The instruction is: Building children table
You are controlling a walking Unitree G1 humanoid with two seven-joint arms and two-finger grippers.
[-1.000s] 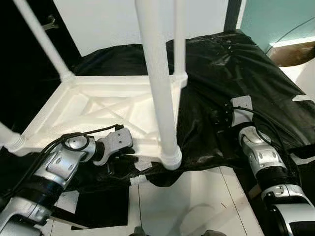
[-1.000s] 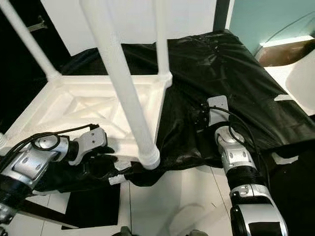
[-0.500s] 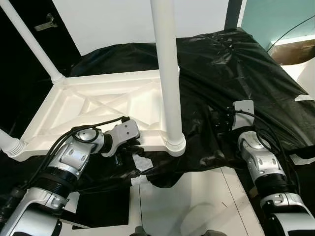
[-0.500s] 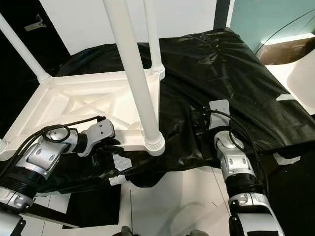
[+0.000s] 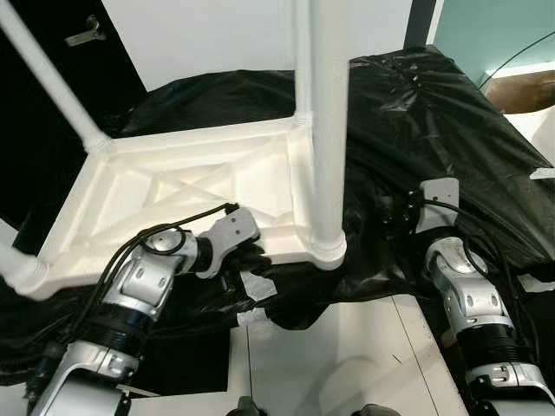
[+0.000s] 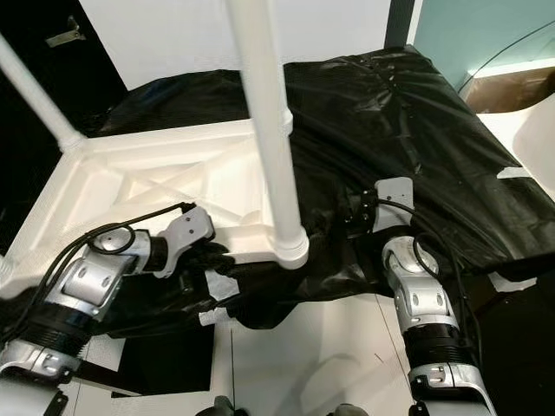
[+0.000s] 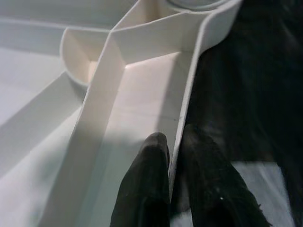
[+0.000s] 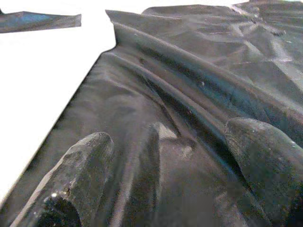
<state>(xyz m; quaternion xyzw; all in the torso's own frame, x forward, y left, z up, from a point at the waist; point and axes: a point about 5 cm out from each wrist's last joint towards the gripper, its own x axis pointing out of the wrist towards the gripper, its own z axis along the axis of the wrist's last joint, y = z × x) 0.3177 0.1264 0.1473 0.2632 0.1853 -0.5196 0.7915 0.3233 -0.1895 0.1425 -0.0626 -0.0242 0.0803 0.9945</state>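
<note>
One black sheet [image 5: 434, 113] under upturned white table [image 5: 173, 186]; left claw [image 7: 176, 142] clamps its rim, right claw [image 8: 165, 161] apart.

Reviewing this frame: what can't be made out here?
- Table legs: tops cut off by the upper edge of both eye views.
- Left end effector: in the eye views, its fingers are partly hidden behind its wrist; the left wrist view shows them pinching the table frame.
- Surface under the black sheet: fully covered.
- Right end effector: open over the sheet; contact unclear.
</note>
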